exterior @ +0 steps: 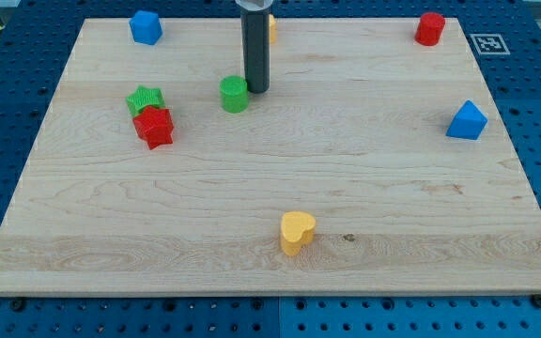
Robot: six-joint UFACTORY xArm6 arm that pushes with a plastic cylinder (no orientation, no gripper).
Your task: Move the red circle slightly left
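The red circle block [430, 28] stands near the board's top right corner. My tip [255, 90] is far from it, at the upper middle of the board, just right of a green circle block [235, 94] and close to touching it. The dark rod hides most of a yellow block [272, 26] behind it at the view's top.
A blue block [146, 26] sits at the top left. A green star [145, 99] touches a red star [154, 126] at the left. A blue block [467, 121] sits at the right edge. A yellow heart [297, 231] lies at the bottom middle. The wooden board [346, 169] rests on a blue pegboard.
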